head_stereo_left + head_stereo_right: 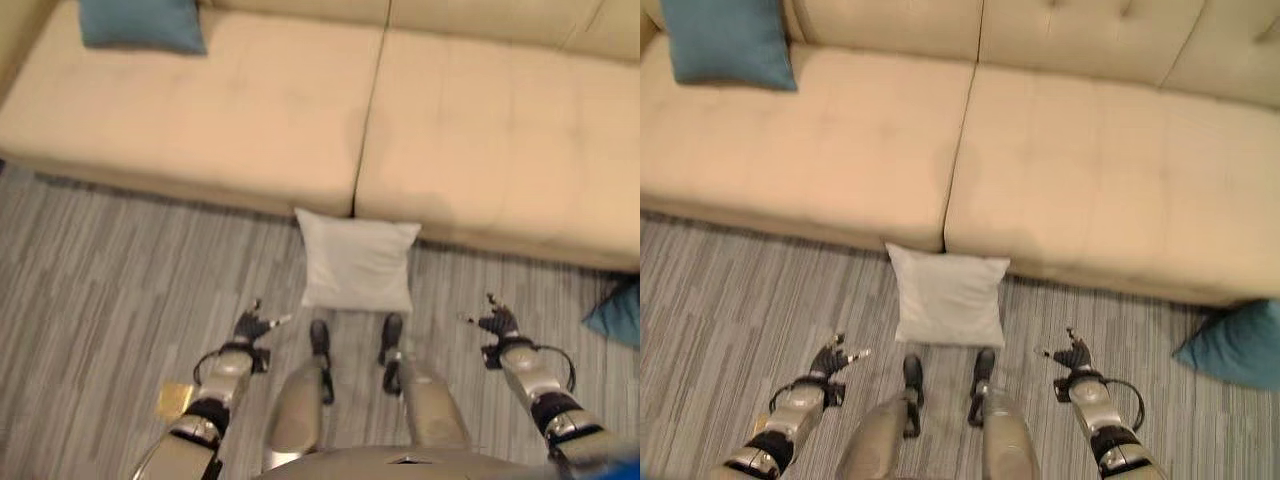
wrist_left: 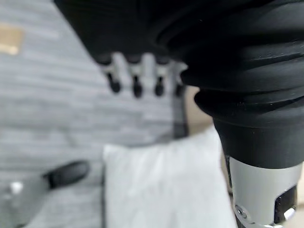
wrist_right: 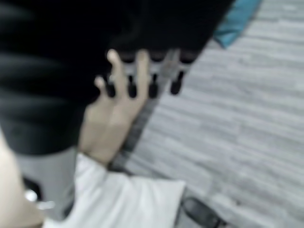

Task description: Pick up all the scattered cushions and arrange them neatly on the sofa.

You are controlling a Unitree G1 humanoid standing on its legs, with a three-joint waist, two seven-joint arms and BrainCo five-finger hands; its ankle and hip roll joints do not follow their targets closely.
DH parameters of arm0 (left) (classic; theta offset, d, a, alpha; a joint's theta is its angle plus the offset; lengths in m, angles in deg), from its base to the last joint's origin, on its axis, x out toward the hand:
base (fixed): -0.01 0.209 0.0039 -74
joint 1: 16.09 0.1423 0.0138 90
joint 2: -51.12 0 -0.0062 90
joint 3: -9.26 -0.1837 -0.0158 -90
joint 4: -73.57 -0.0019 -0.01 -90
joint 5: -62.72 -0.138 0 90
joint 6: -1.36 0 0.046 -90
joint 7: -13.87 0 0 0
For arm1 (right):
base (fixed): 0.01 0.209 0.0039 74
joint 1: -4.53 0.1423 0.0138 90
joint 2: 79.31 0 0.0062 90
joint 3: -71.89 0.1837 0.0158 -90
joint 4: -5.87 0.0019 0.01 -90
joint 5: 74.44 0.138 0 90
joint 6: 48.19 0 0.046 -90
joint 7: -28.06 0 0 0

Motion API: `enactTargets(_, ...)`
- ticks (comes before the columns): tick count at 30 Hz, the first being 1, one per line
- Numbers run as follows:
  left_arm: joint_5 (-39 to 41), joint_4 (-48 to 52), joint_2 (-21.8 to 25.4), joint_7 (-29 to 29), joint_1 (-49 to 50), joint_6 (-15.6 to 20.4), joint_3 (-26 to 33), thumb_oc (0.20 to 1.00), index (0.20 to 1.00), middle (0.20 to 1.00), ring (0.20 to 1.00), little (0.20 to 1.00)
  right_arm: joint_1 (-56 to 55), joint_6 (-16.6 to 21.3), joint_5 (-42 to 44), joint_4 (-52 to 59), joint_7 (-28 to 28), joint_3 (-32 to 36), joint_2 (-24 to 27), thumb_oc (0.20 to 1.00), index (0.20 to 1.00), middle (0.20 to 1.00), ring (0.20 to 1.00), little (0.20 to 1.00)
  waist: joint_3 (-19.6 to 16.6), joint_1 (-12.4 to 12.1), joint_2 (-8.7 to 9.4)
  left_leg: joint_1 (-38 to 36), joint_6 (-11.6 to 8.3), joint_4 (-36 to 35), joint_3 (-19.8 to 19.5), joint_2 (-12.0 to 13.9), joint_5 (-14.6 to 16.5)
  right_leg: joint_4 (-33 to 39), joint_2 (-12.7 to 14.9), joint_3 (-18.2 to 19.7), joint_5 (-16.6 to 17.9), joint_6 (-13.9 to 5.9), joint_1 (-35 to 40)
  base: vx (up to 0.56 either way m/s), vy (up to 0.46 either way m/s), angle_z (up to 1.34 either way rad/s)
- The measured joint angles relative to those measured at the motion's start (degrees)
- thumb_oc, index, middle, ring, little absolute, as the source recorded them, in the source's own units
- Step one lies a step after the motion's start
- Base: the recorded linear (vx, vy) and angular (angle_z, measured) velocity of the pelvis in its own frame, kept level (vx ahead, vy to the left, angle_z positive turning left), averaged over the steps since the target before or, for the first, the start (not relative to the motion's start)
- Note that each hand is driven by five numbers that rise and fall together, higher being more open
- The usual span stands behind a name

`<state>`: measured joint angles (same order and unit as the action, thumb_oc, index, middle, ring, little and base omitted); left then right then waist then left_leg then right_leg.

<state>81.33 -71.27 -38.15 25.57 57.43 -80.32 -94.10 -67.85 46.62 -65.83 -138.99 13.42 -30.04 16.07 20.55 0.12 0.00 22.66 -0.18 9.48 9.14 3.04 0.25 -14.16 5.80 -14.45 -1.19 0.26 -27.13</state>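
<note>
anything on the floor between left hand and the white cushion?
No. In the left eye view, the stretch between the left hand and the white cushion is bare grey striped carpet; the hand is open, apart from the cushion.

No text, label, number or sign could be read anywhere in these views.
</note>
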Motion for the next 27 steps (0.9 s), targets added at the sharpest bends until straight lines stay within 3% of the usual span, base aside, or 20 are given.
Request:
enactTargets(3,1.69,0.23,1.27,2.45,-6.19,0.93,-0.29,1.000,1.000,1.000,1.000,1.000,6.94,0.38,1.93,0.12,-1.97,-0.18,0.33,1.000,1.000,1.000,1.000,1.000,3.20,0.45,0.57,8.62,0.78,6.58,0.34,0.10,1.39,-5.51,1.13,1.11,-0.38,0.31,-8.48,-0.18,0.041,-0.05)
enactTargets(6,2.81,0.09,4.29,6.41,-17.65,1.54,-2.78,1.000,1.000,1.000,1.000,1.000,17.15,1.35,3.93,2.19,-5.16,-0.70,2.94,1.000,1.000,1.000,1.000,1.000,5.13,0.89,0.59,24.52,1.85,16.04,0.46,0.42,3.16,-13.07,2.54,2.15,-1.01,1.08,-23.66,-0.11,0.069,0.00)
enactTargets(8,2.84,-0.28,7.06,8.71,-27.36,2.20,-4.84,1.000,1.000,1.000,1.000,1.000,27.04,1.91,5.06,2.93,-7.97,-2.58,4.51,1.000,1.000,1.000,1.000,1.000,9.00,1.65,0.67,33.09,2.30,24.02,0.42,0.83,4.99,-19.11,3.35,3.40,-1.49,1.77,-31.89,-0.05,0.126,-0.06)
enactTargets(12,3.43,-1.90,11.84,9.14,-38.71,2.39,-6.85,1.000,1.000,1.000,1.000,1.000,39.02,2.93,5.28,3.30,-9.90,-4.46,8.00,1.000,1.000,1.000,1.000,1.000,9.23,2.63,0.62,47.26,3.47,32.85,1.14,1.32,7.22,-26.42,4.07,5.36,-2.20,2.25,-45.94,0.02,0.065,-0.10)
enactTargets(13,4.39,-2.70,11.92,9.15,-41.78,2.41,-6.90,1.000,1.000,1.000,1.000,1.000,41.61,3.05,5.29,3.50,-10.42,-4.55,8.39,1.000,1.000,1.000,1.000,1.000,10.38,2.65,0.74,48.96,3.85,34.85,1.46,1.46,7.59,-27.79,4.16,5.75,-1.95,2.68,-47.72,0.04,0.075,-0.07)
enactTargets(22,9.55,-3.33,13.19,8.66,-51.39,2.22,-9.50,1.000,1.000,1.000,1.000,1.000,50.99,3.07,7.08,3.39,-12.09,-9.00,9.05,1.000,1.000,1.000,1.000,1.000,8.02,2.91,0.74,60.77,4.82,39.14,2.97,1.57,8.74,-31.40,4.34,8.09,-1.66,2.23,-60.22,0.06,0.026,-0.04)
enactTargets(27,9.57,-4.92,13.63,8.72,-56.29,2.10,-11.99,1.000,1.000,1.000,1.000,1.000,53.76,3.06,7.98,3.28,-12.18,-11.66,8.91,1.000,1.000,1.000,1.000,1.000,8.05,2.21,0.73,65.88,5.30,49.22,2.47,2.73,13.45,-40.70,4.43,9.67,-5.05,3.17,-65.88,0.08,0.025,-0.09)
